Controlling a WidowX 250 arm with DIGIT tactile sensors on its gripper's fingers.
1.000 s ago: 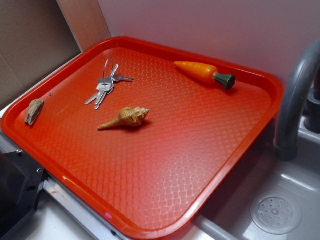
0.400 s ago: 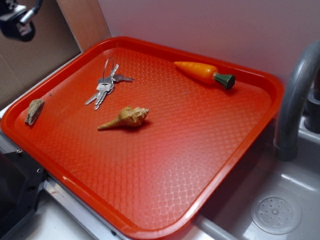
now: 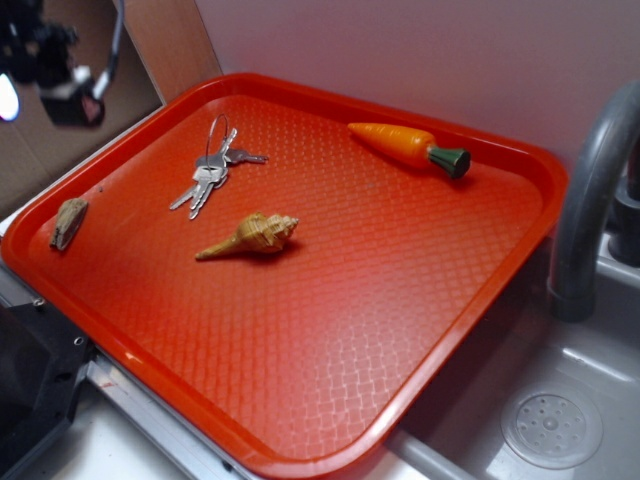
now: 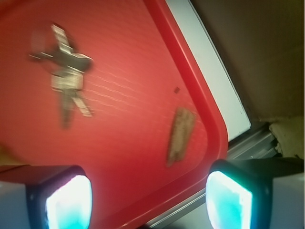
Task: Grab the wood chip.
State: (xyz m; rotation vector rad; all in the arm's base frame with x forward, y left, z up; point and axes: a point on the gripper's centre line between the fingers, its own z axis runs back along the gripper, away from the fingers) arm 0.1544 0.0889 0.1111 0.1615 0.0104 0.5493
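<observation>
Approach step is in hand. The gripper [image 4: 148, 193] hangs high over the tray's [image 3: 420, 340] left corner, jaws spread wide, holding nothing. The wood chip [image 3: 69, 221] lies flat against the tray's left rim, well apart from the keys [image 3: 211, 170] and seashell [image 3: 252, 236]. Judged next: descend, centre the fingers astride the chip, minding the raised rim beside it.

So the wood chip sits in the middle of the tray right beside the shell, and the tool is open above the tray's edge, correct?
Not quite. The wood chip lies at the tray's left edge, well apart from the shell, which sits nearer the middle; the exterior view shows this. The rest holds: the tool is open above the tray's edge, as the wrist view shows.
</observation>
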